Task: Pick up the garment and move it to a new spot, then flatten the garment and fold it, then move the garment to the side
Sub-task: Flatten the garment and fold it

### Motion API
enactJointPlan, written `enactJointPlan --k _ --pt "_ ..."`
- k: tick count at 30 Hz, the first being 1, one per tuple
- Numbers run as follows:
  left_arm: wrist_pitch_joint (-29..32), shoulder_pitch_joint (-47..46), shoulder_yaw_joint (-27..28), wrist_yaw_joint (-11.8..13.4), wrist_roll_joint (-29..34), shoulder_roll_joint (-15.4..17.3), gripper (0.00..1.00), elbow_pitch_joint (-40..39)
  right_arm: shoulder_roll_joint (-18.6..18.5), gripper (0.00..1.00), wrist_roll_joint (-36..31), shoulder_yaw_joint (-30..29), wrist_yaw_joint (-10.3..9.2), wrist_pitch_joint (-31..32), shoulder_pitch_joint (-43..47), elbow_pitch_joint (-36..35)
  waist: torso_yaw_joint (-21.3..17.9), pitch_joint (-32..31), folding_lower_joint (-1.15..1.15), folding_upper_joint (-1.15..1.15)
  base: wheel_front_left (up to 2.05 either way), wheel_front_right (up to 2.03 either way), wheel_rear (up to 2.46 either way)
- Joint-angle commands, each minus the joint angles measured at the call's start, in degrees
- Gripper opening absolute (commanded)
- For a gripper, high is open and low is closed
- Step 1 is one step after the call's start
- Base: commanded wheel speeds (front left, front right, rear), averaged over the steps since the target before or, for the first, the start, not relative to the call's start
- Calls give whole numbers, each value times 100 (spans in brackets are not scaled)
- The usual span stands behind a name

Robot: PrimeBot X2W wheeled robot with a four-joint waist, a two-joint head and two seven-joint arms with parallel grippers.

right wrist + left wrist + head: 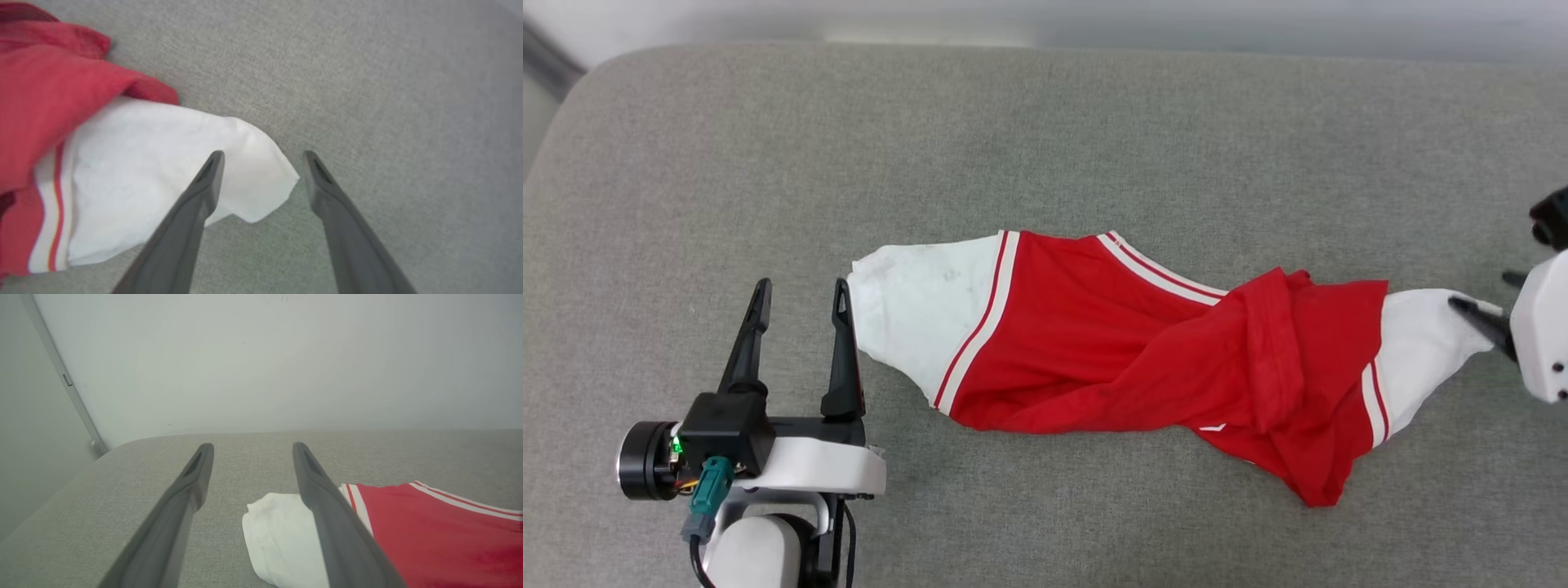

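Observation:
The garment [1111, 343], a red jersey T-shirt with white sleeves and white stripe trim, lies stretched out and twisted across the grey cushion; no lettering shows. My left gripper [800, 294] stands open just left of the left white sleeve [278, 531], its right finger beside the cuff, nothing between the fingers. My right gripper [263, 157] is open over the tip of the right white sleeve [171, 171], with the cuff's corner lying between the fingers. In the head view one dark finger [1482, 322] rests on that sleeve [1421, 343] at the right edge.
The grey fabric cushion [1045, 147] has a rounded far left corner and a pale wall behind it [261, 355]. Bare cushion surrounds the garment to the front, back and left.

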Motion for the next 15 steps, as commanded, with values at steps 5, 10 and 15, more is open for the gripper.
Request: enactJointPlan --k 5,10,15 --pt "-13 165 79 -63 60 -38 100 -5 -442 100 -49 -191 -3 -91 -379 -854 -76 -220 -1 0 0 0 0" --pt "-13 174 77 -121 101 -91 100 -63 -642 100 29 -418 -3 390 -782 -1777 -24 -155 -1 0 0 0 0" --pt "-13 44 47 -161 103 -157 100 -110 -461 100 8 -166 -3 1535 -1251 -2303 94 58 -1 0 0 0 0"
